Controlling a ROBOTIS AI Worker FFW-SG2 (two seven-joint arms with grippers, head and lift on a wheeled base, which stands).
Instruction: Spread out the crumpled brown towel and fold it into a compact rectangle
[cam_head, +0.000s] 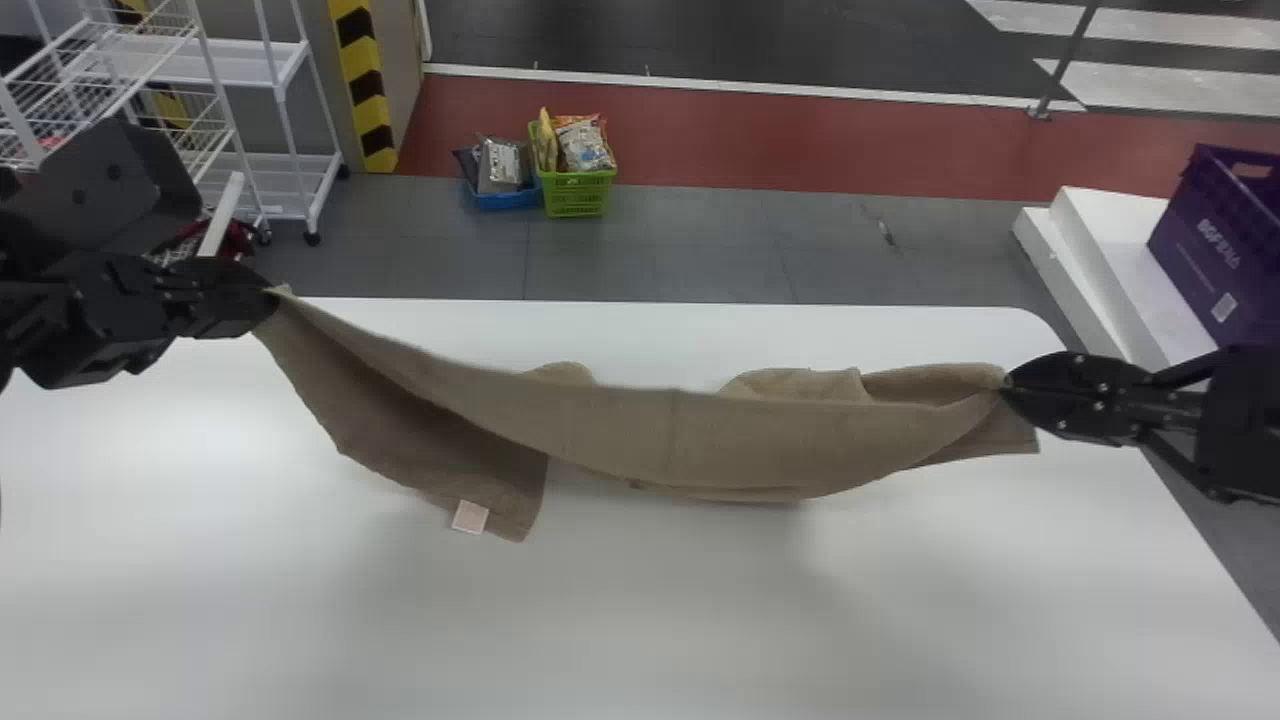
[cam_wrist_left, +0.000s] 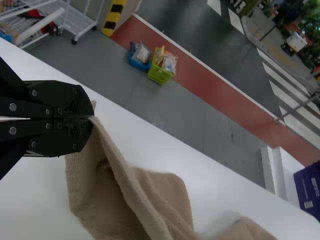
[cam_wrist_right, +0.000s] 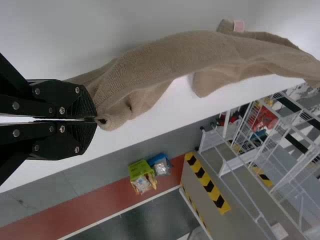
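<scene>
Your left gripper (cam_head: 268, 300) pinches the brown towel (cam_head: 670, 435) at 10 o'clock, right gripper (cam_head: 1005, 388) at 3; cloth sags between, over the table (cam_head: 640, 630). Likely light, soft, floppy; best take it by corners, tips clamped.

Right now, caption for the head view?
Left gripper and right gripper hold the brown towel between them over a white table.

The white surface (cam_head: 640, 620) has a straight far edge, a rounded far right corner and soft patches of light; the brown towel (cam_head: 640, 430) spans its far part, some rumpled folds resting there
</scene>
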